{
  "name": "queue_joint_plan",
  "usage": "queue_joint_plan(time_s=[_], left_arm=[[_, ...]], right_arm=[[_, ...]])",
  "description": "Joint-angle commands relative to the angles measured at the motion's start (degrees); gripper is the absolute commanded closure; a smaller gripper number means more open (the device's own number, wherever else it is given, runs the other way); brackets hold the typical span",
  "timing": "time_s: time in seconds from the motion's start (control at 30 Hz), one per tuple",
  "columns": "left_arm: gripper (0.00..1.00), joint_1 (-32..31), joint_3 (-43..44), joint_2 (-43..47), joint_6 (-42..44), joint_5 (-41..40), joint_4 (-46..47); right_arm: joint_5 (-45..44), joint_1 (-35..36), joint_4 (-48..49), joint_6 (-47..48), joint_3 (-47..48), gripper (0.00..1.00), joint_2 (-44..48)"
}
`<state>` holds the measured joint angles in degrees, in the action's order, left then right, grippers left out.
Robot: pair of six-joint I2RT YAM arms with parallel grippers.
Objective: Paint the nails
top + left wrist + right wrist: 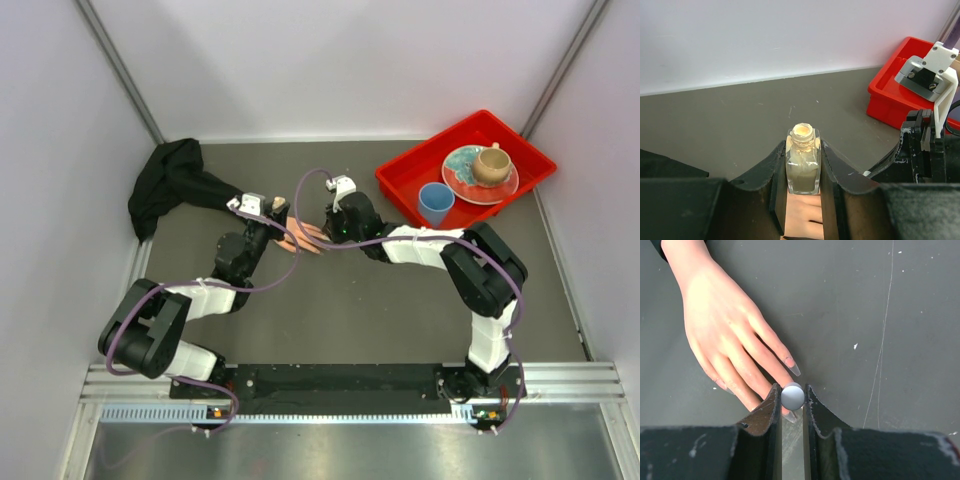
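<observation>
The pink-beige mannequin hand (722, 322) lies flat on the grey table, and its black sleeve (170, 185) trails to the back left. The nails (793, 367) are long and pointed, with one fingertip under my right jaws. My right gripper (792, 390) is shut on a round white cap (792, 398), held directly over the fingertips. My left gripper (803, 167) is shut on a small uncapped bottle (803, 162) of tan liquid, upright well above the mannequin hand (805, 215). In the top view, the left gripper (272, 213) and the right gripper (325, 228) face each other across the hand (300, 238).
A red tray (400, 182) stands at the back right, holding a blue cup (435, 203) and a plate (468, 182) with a tan mug (490, 164). The right arm's wrist (930, 145) sits close to the right of my left gripper. White walls enclose the table.
</observation>
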<state>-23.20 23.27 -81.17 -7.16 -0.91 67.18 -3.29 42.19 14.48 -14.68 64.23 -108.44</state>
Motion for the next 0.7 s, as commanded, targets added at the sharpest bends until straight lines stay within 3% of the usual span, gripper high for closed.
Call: queue_joint_plan(time_s=[0.0, 0.67], left_arm=[[1.0, 0.3, 2.0, 0.3, 0.3, 0.6, 2.5], [1.0, 0.3, 2.2, 0.1, 0.0, 0.6, 2.6]], right_arm=[[-0.9, -0.2, 1.2, -0.6, 0.0, 1.0, 0.8], [-1.6, -0.3, 1.4, -0.5, -2.4, 1.0, 2.5]])
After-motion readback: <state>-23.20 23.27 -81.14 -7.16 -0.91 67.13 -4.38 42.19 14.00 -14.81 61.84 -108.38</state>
